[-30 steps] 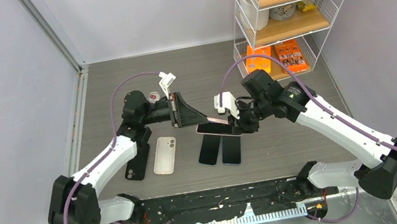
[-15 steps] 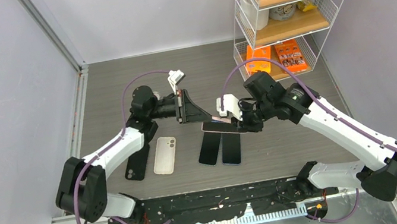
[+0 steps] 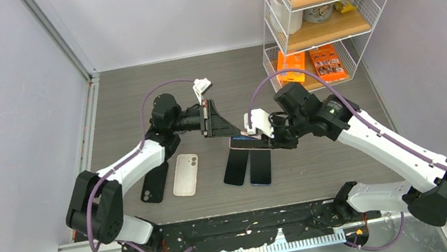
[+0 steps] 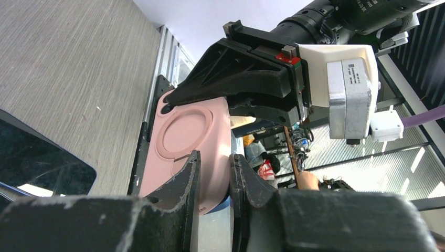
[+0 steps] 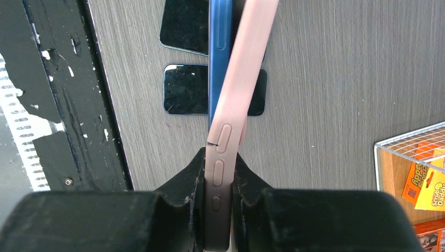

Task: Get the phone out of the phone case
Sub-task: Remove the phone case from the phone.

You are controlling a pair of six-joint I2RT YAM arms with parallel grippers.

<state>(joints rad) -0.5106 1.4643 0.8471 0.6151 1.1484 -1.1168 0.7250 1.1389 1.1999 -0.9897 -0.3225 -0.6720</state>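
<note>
A pink phone case (image 3: 247,141) with a blue phone in it hangs above the table between my two arms. My right gripper (image 3: 270,140) is shut on the button edge of the case (image 5: 246,63). In the right wrist view the phone (image 5: 218,47) shows as a blue edge splitting away from the case toward the far end. My left gripper (image 4: 215,156) is shut on the opposite end of the case (image 4: 183,126), whose pink back with a round ring faces the left wrist camera. In the top view the left gripper (image 3: 234,132) meets the case's left end.
Two dark phones (image 3: 235,167) (image 3: 260,167) lie screen-up on the table under the held case. A white case (image 3: 186,174) and a black case (image 3: 154,184) lie to their left. A wire shelf (image 3: 318,16) with orange packets (image 3: 326,62) stands at the back right.
My left arm has reached slightly further right and its fingers still hold the left end of the pink case. The right gripper has kept its hold on the case at about the same height.
</note>
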